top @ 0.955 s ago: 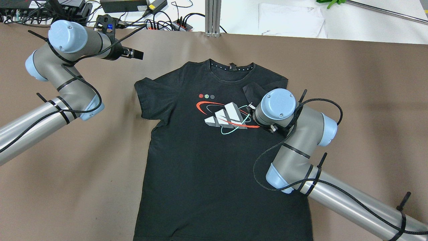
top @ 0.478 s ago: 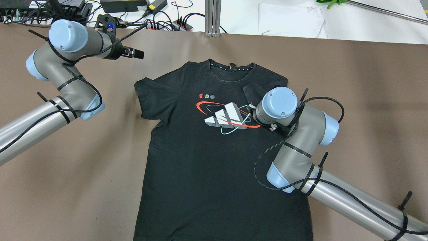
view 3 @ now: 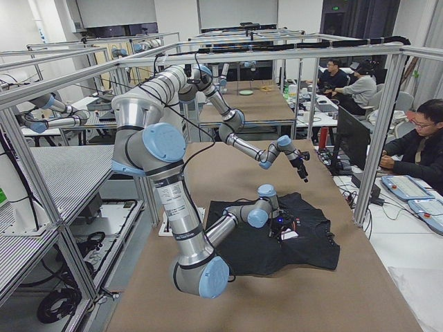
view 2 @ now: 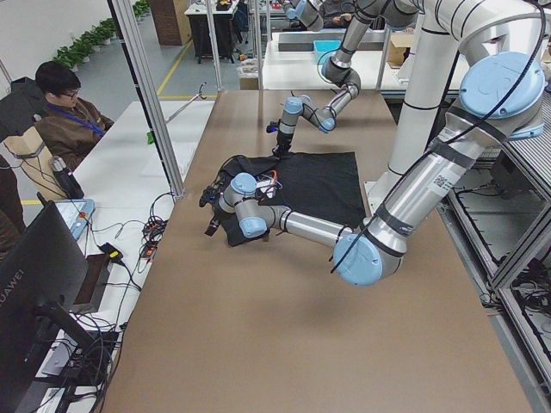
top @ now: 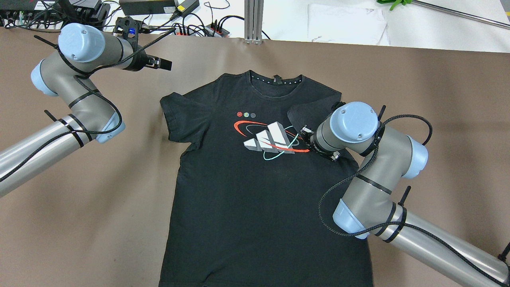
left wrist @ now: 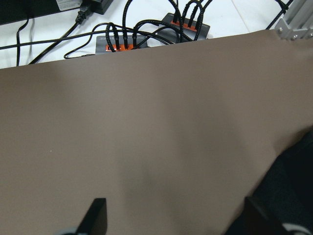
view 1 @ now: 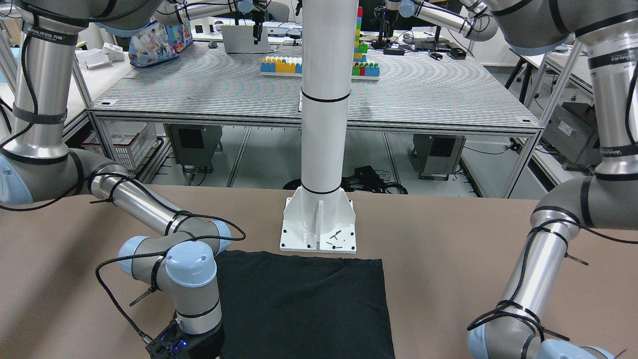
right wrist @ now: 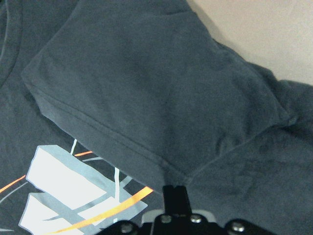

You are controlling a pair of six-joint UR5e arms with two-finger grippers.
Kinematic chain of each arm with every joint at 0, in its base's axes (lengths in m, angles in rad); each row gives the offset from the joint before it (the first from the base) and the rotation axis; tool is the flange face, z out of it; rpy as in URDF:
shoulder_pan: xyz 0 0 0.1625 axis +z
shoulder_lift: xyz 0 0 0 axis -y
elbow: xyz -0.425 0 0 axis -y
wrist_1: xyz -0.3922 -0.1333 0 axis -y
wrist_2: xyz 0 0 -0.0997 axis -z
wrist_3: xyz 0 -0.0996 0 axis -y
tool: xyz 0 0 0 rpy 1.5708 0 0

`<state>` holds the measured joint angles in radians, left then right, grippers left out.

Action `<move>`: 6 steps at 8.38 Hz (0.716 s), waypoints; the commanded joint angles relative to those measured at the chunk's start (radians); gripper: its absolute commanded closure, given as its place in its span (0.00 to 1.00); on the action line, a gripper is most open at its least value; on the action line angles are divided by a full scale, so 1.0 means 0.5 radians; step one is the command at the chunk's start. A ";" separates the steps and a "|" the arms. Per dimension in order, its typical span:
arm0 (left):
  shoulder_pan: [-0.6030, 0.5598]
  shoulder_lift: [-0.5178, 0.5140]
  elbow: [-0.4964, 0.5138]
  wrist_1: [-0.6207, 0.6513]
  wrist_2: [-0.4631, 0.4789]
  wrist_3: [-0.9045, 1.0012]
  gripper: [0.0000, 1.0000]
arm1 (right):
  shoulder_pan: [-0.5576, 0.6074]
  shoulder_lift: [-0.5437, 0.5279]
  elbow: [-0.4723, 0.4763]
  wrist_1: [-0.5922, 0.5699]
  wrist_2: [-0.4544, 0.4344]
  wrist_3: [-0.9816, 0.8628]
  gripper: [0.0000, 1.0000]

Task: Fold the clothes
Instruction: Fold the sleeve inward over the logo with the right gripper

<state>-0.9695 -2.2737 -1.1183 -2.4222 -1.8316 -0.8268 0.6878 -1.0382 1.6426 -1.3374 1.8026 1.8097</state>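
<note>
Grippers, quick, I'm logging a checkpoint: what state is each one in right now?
Left gripper: open, empty.
Right gripper: shut, over the T-shirt sleeve; grip on fabric cannot be told.

Robotics lab: aluminium-frame benches [view 1: 199, 94], further robot arms [view 1: 448, 17], seated people [view 3: 422, 149] at monitors [view 2: 34, 284], power strips [left wrist: 188, 29].

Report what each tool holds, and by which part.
Left tool: nothing. Right tool: at the folded sleeve of the shirt, but whether it grips cannot be told.
</note>
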 commanded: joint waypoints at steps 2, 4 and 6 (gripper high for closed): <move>0.000 0.010 -0.003 -0.003 0.000 0.000 0.00 | -0.007 -0.016 0.007 -0.003 -0.025 -0.005 0.06; 0.000 0.010 -0.003 -0.003 0.000 0.000 0.00 | 0.014 -0.010 0.004 -0.003 -0.004 -0.008 0.06; 0.000 0.010 -0.003 -0.003 0.000 0.000 0.00 | 0.078 -0.001 0.007 -0.006 0.012 -0.072 0.06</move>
<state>-0.9695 -2.2689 -1.1198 -2.4236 -1.8316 -0.8262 0.7004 -1.0432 1.6449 -1.3390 1.8004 1.8007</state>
